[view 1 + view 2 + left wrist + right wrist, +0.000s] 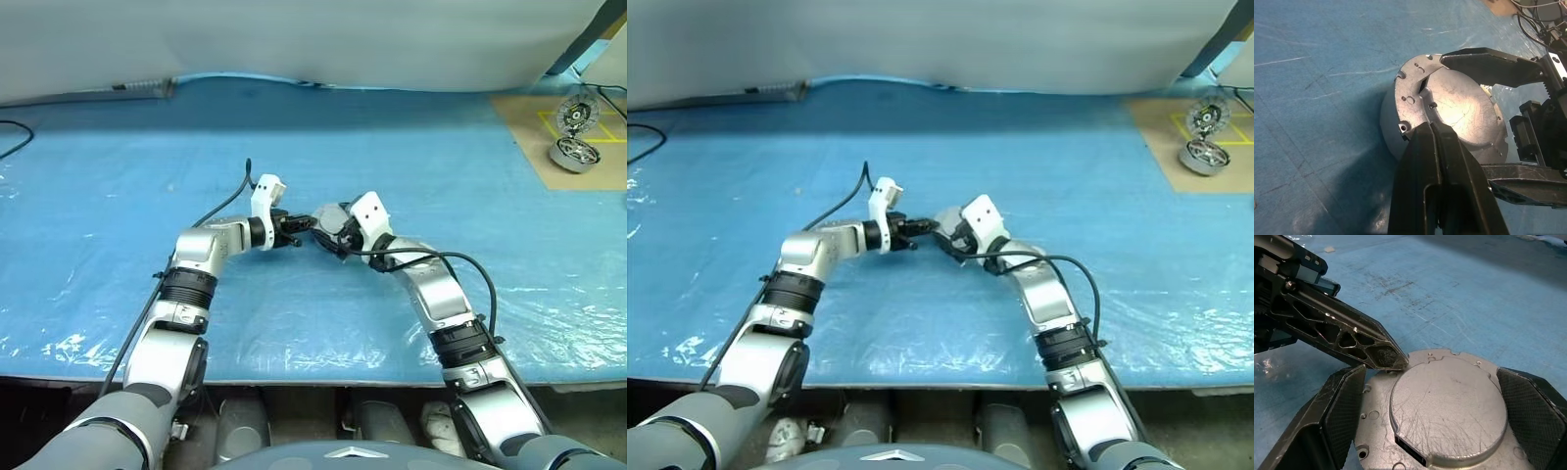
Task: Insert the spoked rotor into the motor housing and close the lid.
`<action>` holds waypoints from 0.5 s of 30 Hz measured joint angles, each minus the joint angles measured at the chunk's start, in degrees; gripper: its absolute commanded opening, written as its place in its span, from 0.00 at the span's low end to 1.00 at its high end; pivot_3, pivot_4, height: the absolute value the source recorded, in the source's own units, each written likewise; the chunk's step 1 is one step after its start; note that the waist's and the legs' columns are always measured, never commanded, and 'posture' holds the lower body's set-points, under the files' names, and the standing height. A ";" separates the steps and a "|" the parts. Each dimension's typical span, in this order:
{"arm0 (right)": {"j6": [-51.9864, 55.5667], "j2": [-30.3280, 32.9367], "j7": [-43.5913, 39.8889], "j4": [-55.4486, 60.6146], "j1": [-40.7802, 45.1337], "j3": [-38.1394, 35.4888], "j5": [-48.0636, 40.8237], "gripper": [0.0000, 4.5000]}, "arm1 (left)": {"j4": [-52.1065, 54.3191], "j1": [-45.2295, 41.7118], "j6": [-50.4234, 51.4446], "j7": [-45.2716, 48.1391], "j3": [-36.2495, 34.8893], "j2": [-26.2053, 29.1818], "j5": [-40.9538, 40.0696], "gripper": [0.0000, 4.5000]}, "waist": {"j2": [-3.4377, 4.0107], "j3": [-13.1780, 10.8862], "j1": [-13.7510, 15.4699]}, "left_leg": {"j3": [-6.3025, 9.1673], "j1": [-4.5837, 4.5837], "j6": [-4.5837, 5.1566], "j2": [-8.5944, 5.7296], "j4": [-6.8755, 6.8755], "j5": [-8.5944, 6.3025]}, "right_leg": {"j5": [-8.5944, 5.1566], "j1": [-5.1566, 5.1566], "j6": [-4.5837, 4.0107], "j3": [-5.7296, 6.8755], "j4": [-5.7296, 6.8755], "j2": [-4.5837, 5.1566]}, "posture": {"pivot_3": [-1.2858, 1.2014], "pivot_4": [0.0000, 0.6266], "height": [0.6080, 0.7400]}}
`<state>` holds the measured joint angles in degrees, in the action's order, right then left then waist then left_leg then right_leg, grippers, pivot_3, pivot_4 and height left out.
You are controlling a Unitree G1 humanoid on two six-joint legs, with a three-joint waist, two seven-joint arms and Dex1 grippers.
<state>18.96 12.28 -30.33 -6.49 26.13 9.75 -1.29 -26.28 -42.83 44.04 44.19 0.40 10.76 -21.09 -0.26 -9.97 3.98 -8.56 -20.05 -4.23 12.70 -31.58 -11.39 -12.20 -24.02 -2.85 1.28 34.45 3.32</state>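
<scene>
With my right gripper [329, 229] open wide around the round silver metal motor housing [1449, 406] and my left gripper [1432, 129], fingers pressed together, touching its rim, I should turn its open side up before fetching the dark-rimmed, silver-spoked rotor [573, 155], which lies well apart from it.

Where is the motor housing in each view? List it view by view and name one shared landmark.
Left eye view: motor housing at centre, where both arms meet.
Right eye view: just left of centre.
Left wrist view: just past the left gripper tips.
Right wrist view: inside the right gripper, close up.
Shared landmark: the left gripper's shut tips at its rim.
</scene>
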 measured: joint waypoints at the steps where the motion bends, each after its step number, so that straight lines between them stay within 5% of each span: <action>1: 0.21 -0.06 0.17 0.04 0.01 0.00 0.00 1.00 | 0.00 0.00 -0.02 -0.06 0.00 0.00 0.02 0.00 | 0.00 0.00 0.00 | 0.00 0.01 0.00 0.00 0.00 0.00 | 0.00 0.00 0.00 0.00 0.00 0.00 | 0.52 0.24 1.00; 5: 0.62 -0.08 0.46 0.07 0.05 0.05 0.01 1.00 | 0.00 0.00 -0.07 -0.23 0.00 -0.01 0.03 0.00 | 0.00 0.00 0.00 | 0.00 0.01 0.00 0.00 -0.01 0.00 | 0.00 0.00 0.00 0.00 0.02 0.00 | 0.52 0.24 1.00; 11: 1.03 0.50 1.30 0.22 0.16 0.11 0.63 0.66 | -0.01 -0.01 -0.16 -0.09 0.01 -0.15 -0.04 0.00 | 0.00 0.00 0.00 | 0.00 0.01 0.00 -0.01 -0.01 0.00 | 0.00 0.01 0.00 0.00 0.02 0.00 | 0.52 0.24 1.00; 15: 0.73 0.67 1.53 0.25 0.16 0.55 1.10 0.66 | -0.03 0.00 -0.09 -0.08 0.05 -0.15 -0.02 0.00 | 0.00 0.00 0.00 | 0.00 0.01 0.00 -0.01 -0.04 0.00 | 0.00 0.01 0.00 0.00 0.05 0.01 | 0.52 0.24 1.00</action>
<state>19.70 12.95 -28.80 -6.23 26.29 10.30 -0.19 -26.31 -42.83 43.94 44.12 0.44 10.61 -21.11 -0.26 -9.97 3.99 -8.56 -20.04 -4.23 12.69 -31.63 -11.39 -12.20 -24.01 -2.84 1.28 34.50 3.33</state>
